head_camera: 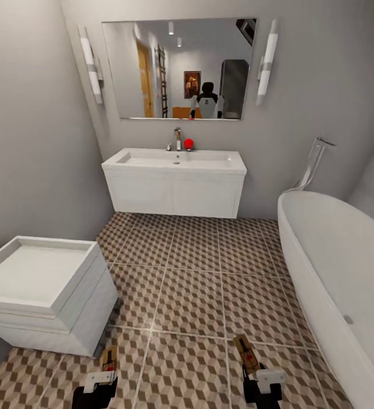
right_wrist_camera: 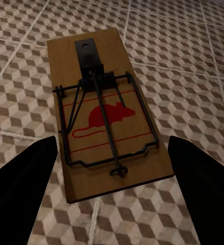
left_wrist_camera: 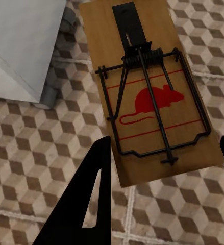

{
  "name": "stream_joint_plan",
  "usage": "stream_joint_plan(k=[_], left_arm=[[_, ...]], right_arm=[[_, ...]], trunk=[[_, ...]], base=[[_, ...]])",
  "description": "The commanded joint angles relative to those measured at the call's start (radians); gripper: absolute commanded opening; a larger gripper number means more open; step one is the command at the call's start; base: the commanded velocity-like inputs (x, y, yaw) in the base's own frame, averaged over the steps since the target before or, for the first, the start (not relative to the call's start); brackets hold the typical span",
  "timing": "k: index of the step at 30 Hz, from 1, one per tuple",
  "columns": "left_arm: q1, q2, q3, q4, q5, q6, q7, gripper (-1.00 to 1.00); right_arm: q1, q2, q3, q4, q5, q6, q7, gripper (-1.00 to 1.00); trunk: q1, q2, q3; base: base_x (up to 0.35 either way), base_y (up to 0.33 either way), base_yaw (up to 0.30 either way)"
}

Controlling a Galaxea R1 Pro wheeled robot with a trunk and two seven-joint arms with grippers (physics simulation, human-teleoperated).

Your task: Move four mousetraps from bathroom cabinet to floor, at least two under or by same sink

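Holding a mousetrap (left_wrist_camera: 147, 97) between spread jaws of left gripper (head_camera: 99, 379) and another trap (right_wrist_camera: 109, 109) likewise in right gripper (head_camera: 255, 376), long axes toward 12 o'clock at bathroom sink (head_camera: 175, 161), both above bathroom floor (head_camera: 192, 272).

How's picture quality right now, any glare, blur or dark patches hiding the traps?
Head view: even, soft light, no glare; the mirror reflects the room cleanly, edges bend slightly. Left wrist view: the trap is sharp, red mouse print readable, the end effector's fingers plain black silhouettes. Right wrist view: the trap is crisp, dimmer overall, with no hard shadow on the tiles.
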Motion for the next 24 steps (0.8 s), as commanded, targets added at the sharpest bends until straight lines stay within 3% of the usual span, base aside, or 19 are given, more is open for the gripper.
stream_joint_plan(k=[1,24], left_arm=[[-0.001,-0.001,-0.008,0.003,0.006,-0.004,-0.003,-1.0],[0.0,0.0,-0.007,0.003,0.006,-0.004,-0.003,-1.0]], right_arm=[[-0.001,0.0,0.005,0.001,0.003,-0.001,-0.009,-1.0],[-0.001,0.001,0.005,0.001,0.003,-0.001,-0.009,-1.0]], trunk=[[0.0,0.0,-0.001],[0.0,0.0,-0.001]], base=[[0.211,0.0,-0.052],[0.211,-0.057,-0.005]])
